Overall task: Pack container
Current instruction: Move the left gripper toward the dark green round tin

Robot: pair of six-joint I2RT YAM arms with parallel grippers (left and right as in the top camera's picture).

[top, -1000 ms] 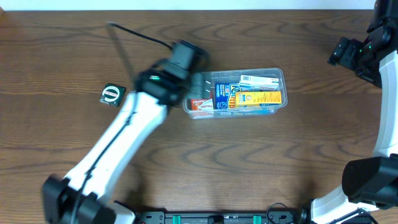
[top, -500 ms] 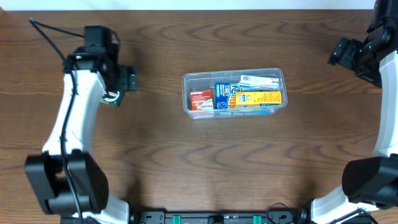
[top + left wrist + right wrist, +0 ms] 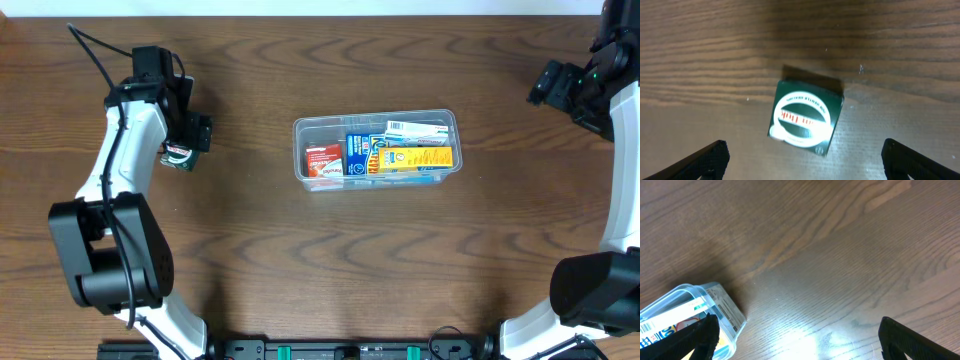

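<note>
The clear plastic container point(image 3: 375, 150) sits mid-table and holds several colourful boxes, red, blue and yellow. Its corner shows in the right wrist view point(image 3: 715, 307). A small dark green box with a white oval label point(image 3: 178, 154) lies on the table at the left. In the left wrist view the green box point(image 3: 806, 116) lies just ahead of my left gripper point(image 3: 802, 160), which is open and empty above it. My right gripper point(image 3: 795, 340) is open and empty, hovering at the far right, away from the container. In the overhead view the left gripper point(image 3: 190, 132) sits over the green box.
The dark wooden table point(image 3: 400, 260) spreads all round. A black cable point(image 3: 95, 55) trails from the left arm at the back left. The right arm's base point(image 3: 600, 290) stands at the front right corner.
My left arm has swung from the container's left end to the far left and now hovers over the green box. The right arm has not moved.
</note>
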